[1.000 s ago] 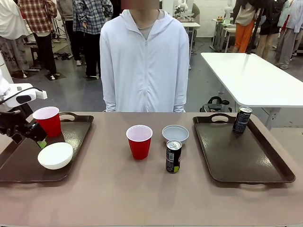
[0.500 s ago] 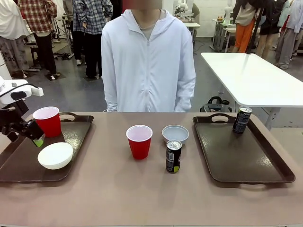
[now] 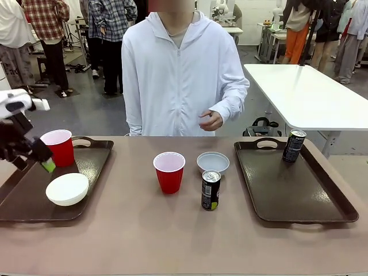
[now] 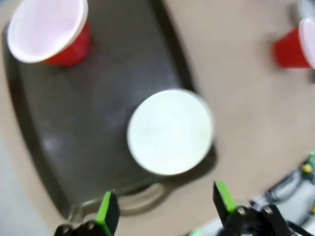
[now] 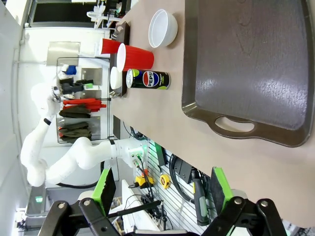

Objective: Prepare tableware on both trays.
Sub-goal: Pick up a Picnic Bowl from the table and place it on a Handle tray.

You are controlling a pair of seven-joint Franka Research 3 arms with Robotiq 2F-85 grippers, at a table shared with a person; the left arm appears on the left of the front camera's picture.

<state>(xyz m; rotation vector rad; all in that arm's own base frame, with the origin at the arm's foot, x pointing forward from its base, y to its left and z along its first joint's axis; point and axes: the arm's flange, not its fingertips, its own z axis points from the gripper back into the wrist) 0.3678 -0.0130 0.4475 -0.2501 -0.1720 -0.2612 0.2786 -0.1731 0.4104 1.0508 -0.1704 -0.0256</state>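
Left tool (image 4: 165, 204) and right tool (image 5: 161, 187) both stand wide open, empty. The drink can (image 3: 210, 190), mid-table by the red cup (image 3: 169, 171) and grey-blue bowl (image 3: 213, 162), seems due for the left tray (image 3: 95, 158): grip its middle, keeping it upright.

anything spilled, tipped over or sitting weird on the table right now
Nothing is spilled, tipped or damaged. The only oddity: a red cup, a pale grey-blue bowl and a drink can stand on the bare table between the left tray and right tray.
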